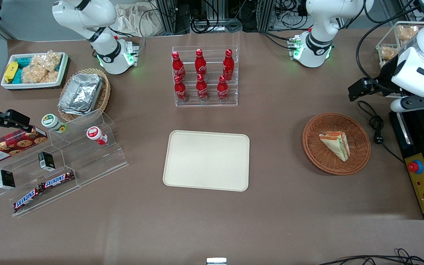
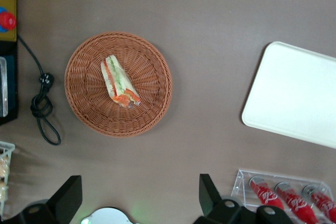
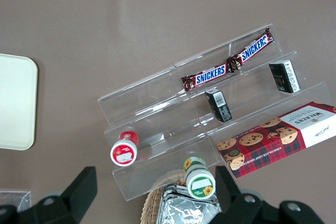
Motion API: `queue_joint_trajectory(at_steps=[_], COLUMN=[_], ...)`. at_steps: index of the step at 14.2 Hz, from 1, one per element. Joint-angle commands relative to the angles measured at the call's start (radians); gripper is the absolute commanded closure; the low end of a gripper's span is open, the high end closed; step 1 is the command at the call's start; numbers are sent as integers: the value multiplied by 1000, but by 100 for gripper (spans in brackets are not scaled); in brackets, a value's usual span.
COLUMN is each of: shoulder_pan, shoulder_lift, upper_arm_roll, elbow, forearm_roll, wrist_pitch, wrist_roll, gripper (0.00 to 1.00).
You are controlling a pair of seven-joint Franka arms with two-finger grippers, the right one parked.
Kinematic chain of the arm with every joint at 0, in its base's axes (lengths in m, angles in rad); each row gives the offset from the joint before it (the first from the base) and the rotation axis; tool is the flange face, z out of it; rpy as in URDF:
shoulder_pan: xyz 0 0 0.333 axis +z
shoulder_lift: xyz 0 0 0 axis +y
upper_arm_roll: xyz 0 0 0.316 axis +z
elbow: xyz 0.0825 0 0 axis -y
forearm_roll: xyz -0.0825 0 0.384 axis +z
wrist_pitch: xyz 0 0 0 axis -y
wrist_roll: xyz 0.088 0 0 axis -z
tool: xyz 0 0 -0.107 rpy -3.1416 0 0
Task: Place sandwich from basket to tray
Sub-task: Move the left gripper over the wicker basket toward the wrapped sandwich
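Sandwich (image 2: 119, 82) well below open pincer (image 2: 140, 199)

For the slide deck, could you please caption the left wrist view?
Open gripper high above the table, sandwich in the basket, tray bare.

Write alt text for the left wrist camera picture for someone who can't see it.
A wrapped sandwich lies in a round wicker basket on a brown table, with an empty cream tray beside it. The open gripper hovers high above, clear of both.
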State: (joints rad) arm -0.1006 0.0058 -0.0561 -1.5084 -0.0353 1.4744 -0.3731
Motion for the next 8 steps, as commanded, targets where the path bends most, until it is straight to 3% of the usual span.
queue_joint_trajectory(at_steps=[1,5,8], shoulder_pan=[22,74,91], shoulder_lift=[16,7,-7], upper_arm_roll=[-5,-5,-4], elbow=[-4,-136,-284], forearm_roll=[0,-5,0], wrist_pitch=[-14,6,133], wrist_roll=[-90,-132,-174], gripper=[0,0,0])
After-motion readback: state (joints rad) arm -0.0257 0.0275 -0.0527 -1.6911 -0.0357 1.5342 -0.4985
